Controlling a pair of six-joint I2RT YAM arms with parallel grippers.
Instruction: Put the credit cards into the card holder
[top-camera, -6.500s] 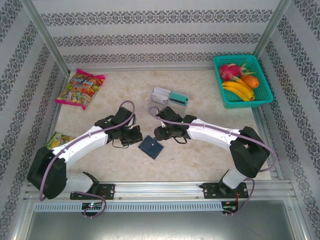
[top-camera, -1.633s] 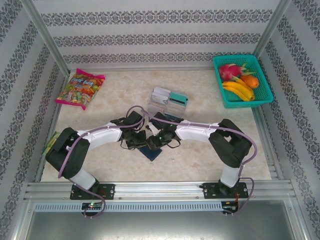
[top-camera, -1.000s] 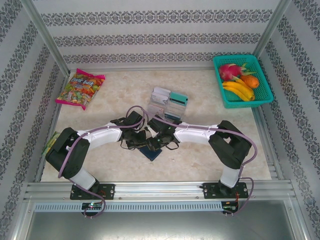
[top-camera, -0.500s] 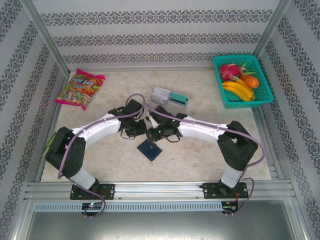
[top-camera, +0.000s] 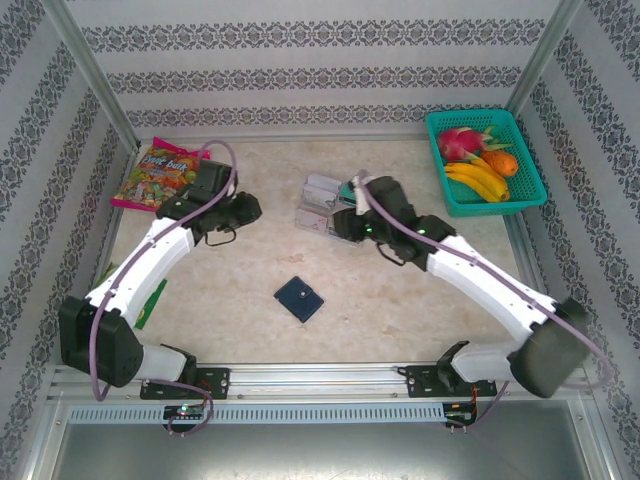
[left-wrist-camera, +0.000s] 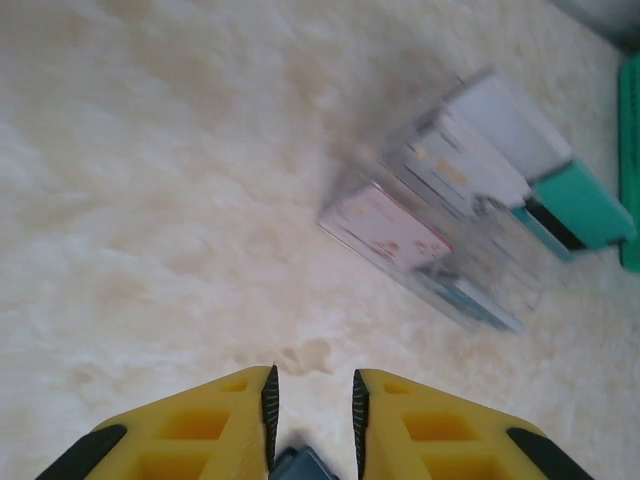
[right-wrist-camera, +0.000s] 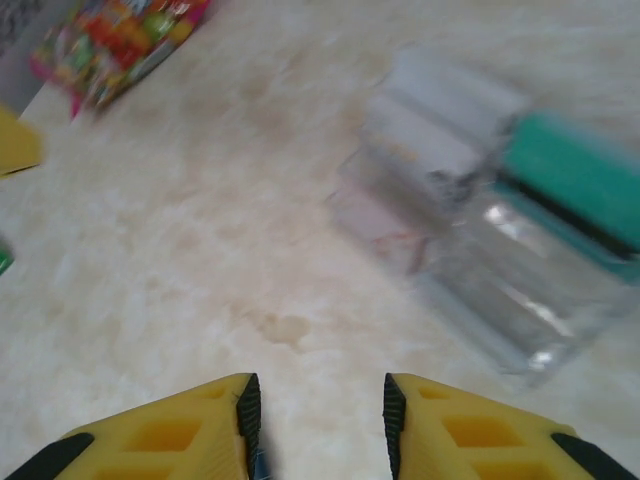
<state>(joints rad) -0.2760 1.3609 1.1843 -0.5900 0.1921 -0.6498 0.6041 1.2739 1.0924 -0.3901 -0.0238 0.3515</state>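
The card holder (top-camera: 300, 298), a small navy square, lies closed on the table between the two arms, with neither gripper touching it. The credit cards stand in a clear acrylic tray (top-camera: 322, 210) at the back: white and grey ones (top-camera: 322, 187) and a teal one (top-camera: 355, 192). The wrist views show them blurred, a white card (left-wrist-camera: 505, 120), a teal card (left-wrist-camera: 580, 205), and grey cards (right-wrist-camera: 440, 120) beside a teal card (right-wrist-camera: 575, 180). My left gripper (top-camera: 248, 208) (left-wrist-camera: 311, 385) is left of the tray, open and holding nothing. My right gripper (top-camera: 345, 222) (right-wrist-camera: 320, 395) hovers at the tray's near right side, open and holding nothing.
A colourful candy bag (top-camera: 160, 178) (right-wrist-camera: 120, 40) lies at the back left. A teal basket (top-camera: 520, 195) of fruit stands at the back right. A green packet (top-camera: 150, 300) lies under the left arm near the left edge. Metal frame posts border the table.
Both grippers opened and pulled away from the card holder: the left to the back left, the right towards the tray. The card holder stays closed on the table.
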